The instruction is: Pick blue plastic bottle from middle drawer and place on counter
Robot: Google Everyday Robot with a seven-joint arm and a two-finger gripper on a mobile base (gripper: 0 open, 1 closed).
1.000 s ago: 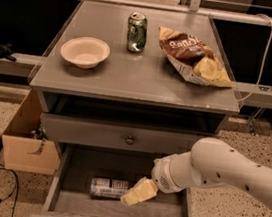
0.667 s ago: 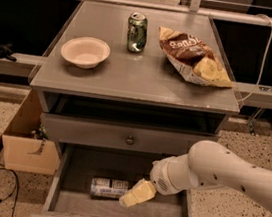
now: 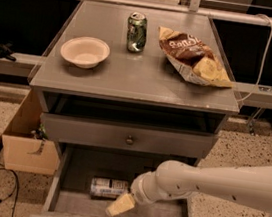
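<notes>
The blue plastic bottle (image 3: 108, 188) lies on its side on the grey floor of the open middle drawer (image 3: 69, 203), near the middle. My gripper (image 3: 120, 205) hangs inside the drawer just right of and in front of the bottle, its pale tip pointing down-left, close to the bottle's right end. My white arm reaches in from the right. The counter (image 3: 130, 77) is the grey cabinet top above.
On the counter stand a cream bowl (image 3: 85, 51) at left, a green soda can (image 3: 136, 32) at the back middle and a chip bag (image 3: 192, 57) at right. A closed drawer front with a brass knob (image 3: 130, 140) sits above the open drawer. A cardboard box (image 3: 26, 140) stands left.
My gripper and arm have edged slightly left and down, toward the bottle. The bottle has not moved.
</notes>
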